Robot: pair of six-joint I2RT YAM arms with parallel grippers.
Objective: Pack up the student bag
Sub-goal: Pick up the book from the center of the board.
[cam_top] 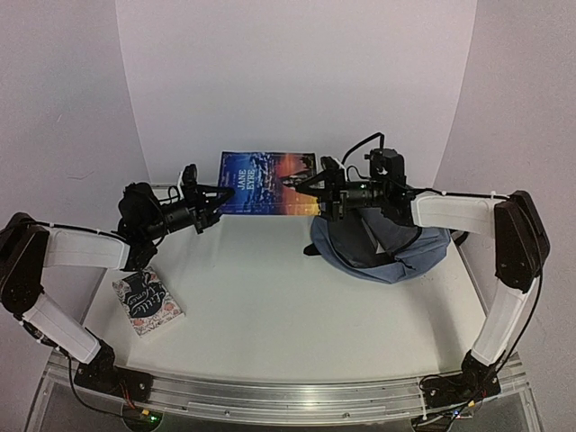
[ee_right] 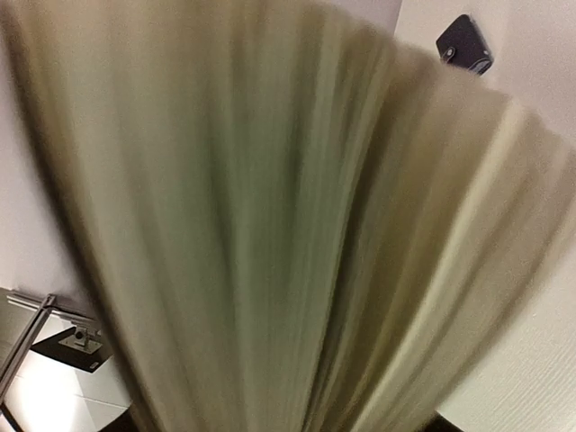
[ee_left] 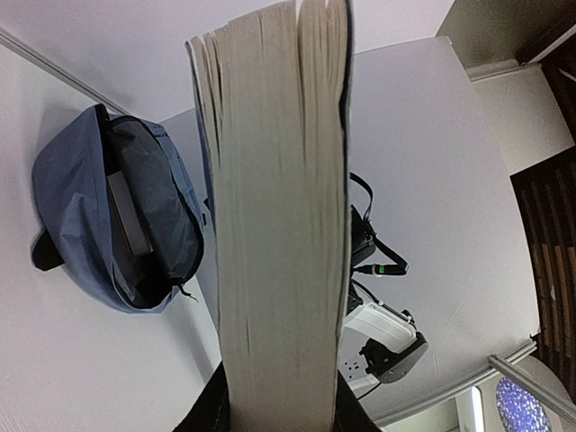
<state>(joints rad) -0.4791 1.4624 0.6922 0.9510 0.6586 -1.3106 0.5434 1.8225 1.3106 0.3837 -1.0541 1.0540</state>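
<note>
The left claw [cam_top: 216, 196] is clamped on one end of the big blue book [cam_top: 265, 180]. In its own camera the pages come straight up out of it. The right claw [cam_top: 310, 186] is at the other end of the same book, the end nearer the student bag [cam_top: 396, 254]. Its camera shows only blurry pages, so I cannot tell if it is squeezing or not. The book is up in the air, held flat, just beside the bag and a bit farther back.

I think the job is partly done. The bag lies on the worktop [cam_top: 270, 315], under the right arm. Its top is unzipped and gaping, and a flat grey thing [ee_left: 126, 211], maybe a book, is already inside. The blue book is not in yet. A small patterned book [cam_top: 148, 302] lies flat on the worktop, far from the bag, by the left arm. That one looks left to pack too.

The bag is soft, floppy and grey-blue, with a black zip around the opening.
</note>
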